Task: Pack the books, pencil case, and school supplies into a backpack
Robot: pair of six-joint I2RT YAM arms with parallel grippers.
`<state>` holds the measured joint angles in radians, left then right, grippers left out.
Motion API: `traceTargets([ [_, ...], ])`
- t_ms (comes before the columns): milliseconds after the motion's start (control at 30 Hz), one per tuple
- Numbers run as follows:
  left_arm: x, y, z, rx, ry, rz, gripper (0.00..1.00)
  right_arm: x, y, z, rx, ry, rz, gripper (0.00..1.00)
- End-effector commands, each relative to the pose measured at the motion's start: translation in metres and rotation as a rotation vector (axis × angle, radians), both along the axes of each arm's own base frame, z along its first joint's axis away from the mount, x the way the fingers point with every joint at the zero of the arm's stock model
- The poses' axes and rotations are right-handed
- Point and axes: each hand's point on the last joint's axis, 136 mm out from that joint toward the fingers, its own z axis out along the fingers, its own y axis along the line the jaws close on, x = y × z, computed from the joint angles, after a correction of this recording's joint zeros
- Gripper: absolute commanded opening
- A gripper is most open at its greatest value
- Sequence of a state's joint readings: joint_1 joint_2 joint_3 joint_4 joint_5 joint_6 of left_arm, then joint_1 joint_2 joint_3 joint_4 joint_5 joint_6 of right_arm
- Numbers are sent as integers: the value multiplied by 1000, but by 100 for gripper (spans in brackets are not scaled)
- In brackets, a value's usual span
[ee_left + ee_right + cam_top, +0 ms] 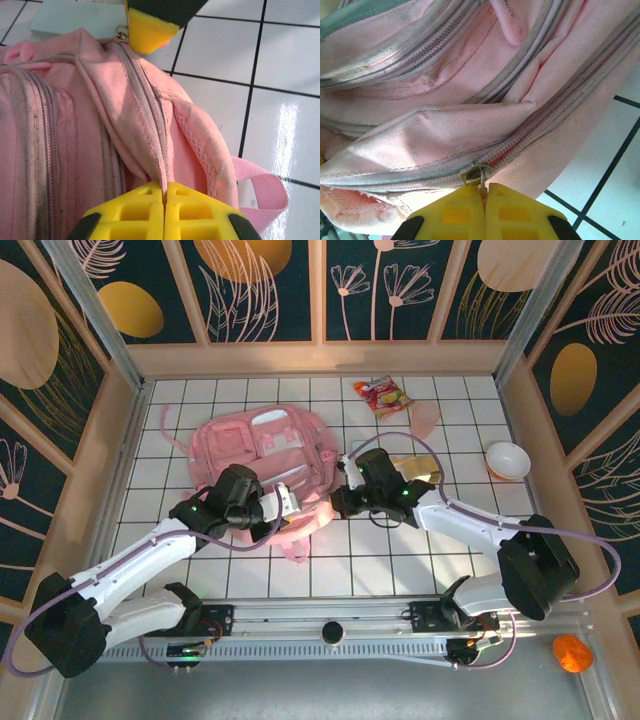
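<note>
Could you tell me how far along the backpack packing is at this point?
Done: nothing looks packed. In hand: left gripper pinches backpack fabric, right gripper pinches its zipper pull. To do: unzipping, then loading; the pencil case and pale yellow block lie outside on the table.

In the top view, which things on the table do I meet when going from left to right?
The backpack, snack packet, pink item, bowl.

Your open passage: bare tiles point(370, 565) between backpack point(262, 445) and the base rail point(300, 612). Far right, snack packet point(383, 396), pink cup point(427, 419) and bowl point(507, 460) obstruct you.
</note>
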<state>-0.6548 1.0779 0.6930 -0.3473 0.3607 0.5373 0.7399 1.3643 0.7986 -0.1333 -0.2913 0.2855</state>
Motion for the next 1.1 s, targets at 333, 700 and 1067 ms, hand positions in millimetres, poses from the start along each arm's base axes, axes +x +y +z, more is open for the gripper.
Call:
traceTargets([
  [333,28,-35,37,-170,54,157,74,-42,51,36,78,-28,101,0],
  [700,4,-7,-30,57,116,122,78,-50,60,59,148,-50,129,0],
  [1067,-5,-4,-15,53,44,31,1,-19,21,33,71,-26,0,0],
])
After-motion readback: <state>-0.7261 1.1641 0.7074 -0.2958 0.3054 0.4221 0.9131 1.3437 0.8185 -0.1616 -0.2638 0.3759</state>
